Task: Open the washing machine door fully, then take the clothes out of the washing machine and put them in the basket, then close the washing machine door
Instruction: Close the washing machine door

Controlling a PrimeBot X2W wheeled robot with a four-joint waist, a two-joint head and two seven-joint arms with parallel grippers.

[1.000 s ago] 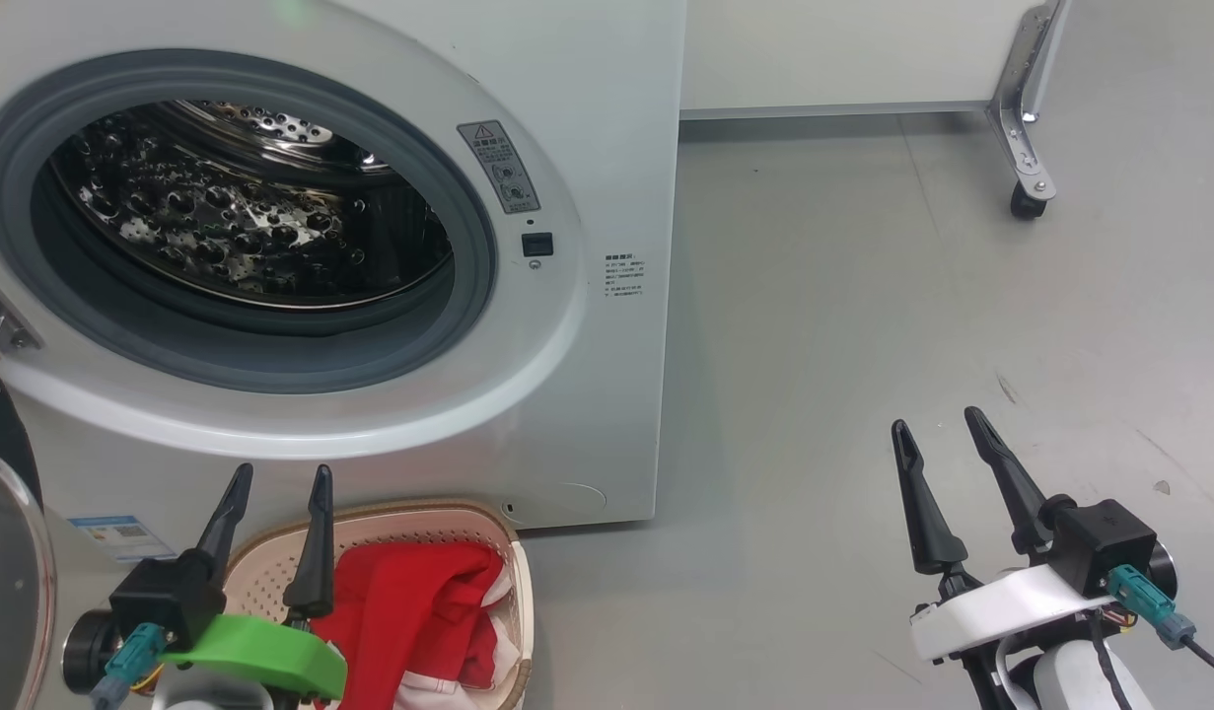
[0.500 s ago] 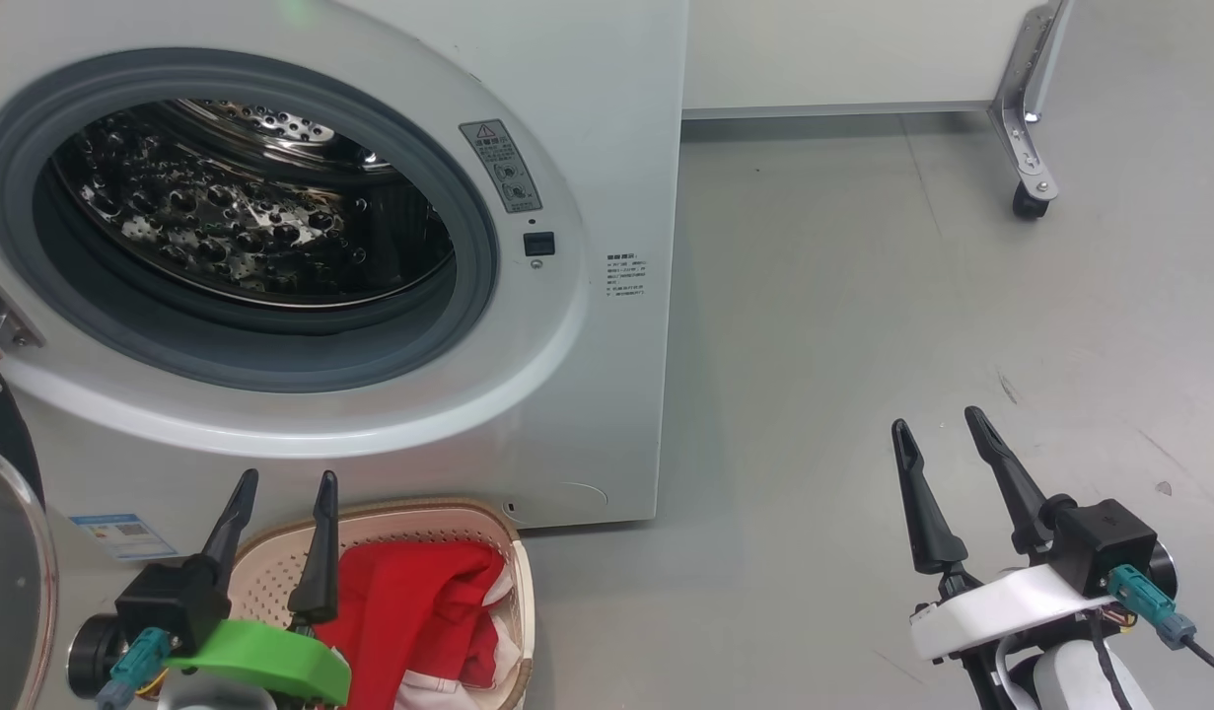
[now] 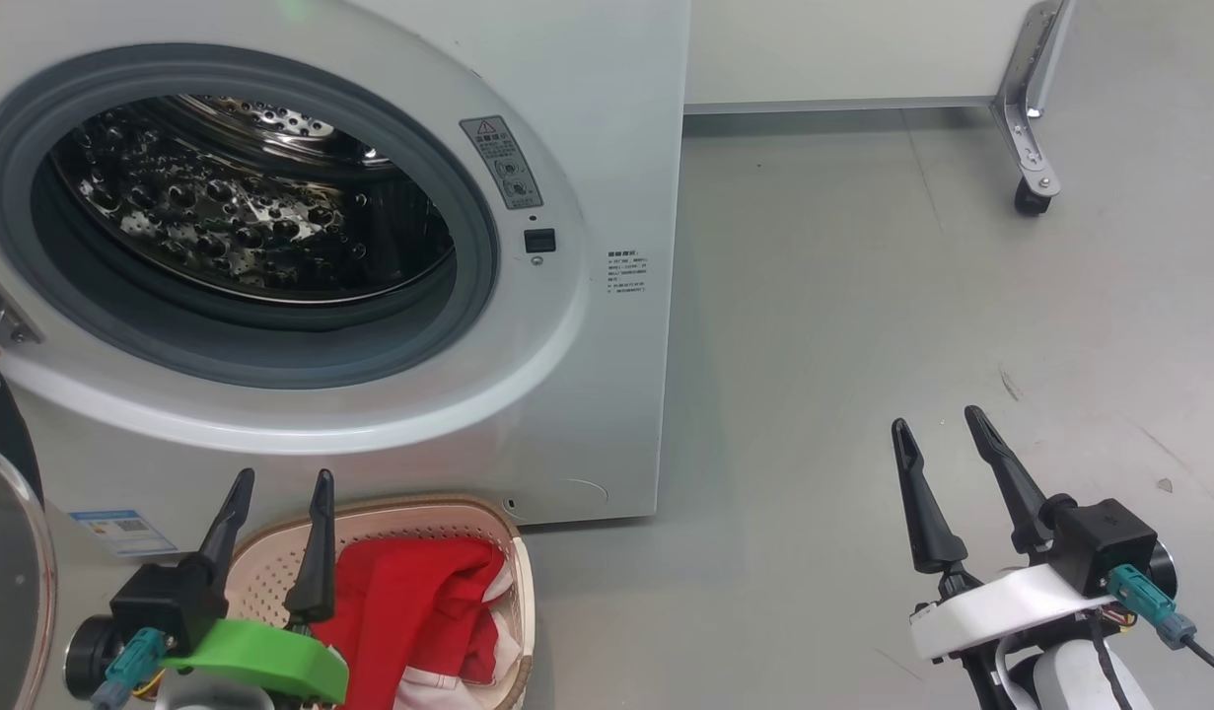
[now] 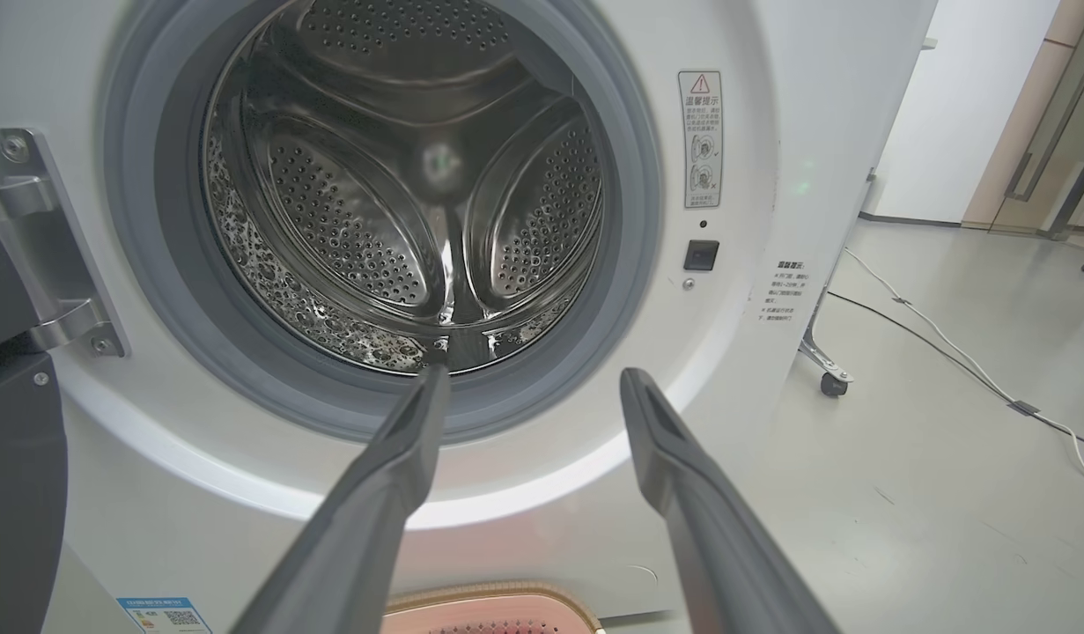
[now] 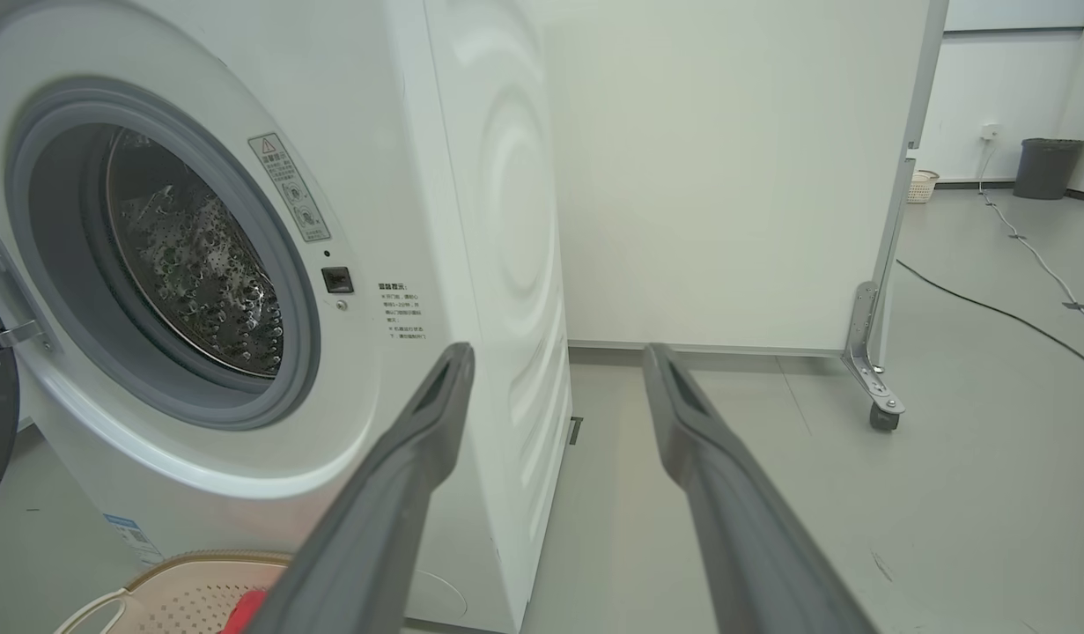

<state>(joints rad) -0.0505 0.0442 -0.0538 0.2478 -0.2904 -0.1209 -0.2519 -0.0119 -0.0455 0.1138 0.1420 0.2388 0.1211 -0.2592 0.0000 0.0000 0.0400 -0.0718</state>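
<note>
Plainly the left gripper (image 3: 283, 480) is the nearer one: its fingers stand apart and empty over the basket (image 3: 439, 510), and the washing machine door (image 3: 5, 592) hangs swung open just to its left, hinged on the left of the washing machine (image 3: 587, 148). The right gripper (image 3: 937, 422), likewise spread and empty, hovers far right over the floor (image 3: 863, 296). The clothes (image 3: 409, 602) lie in the basket.
</note>
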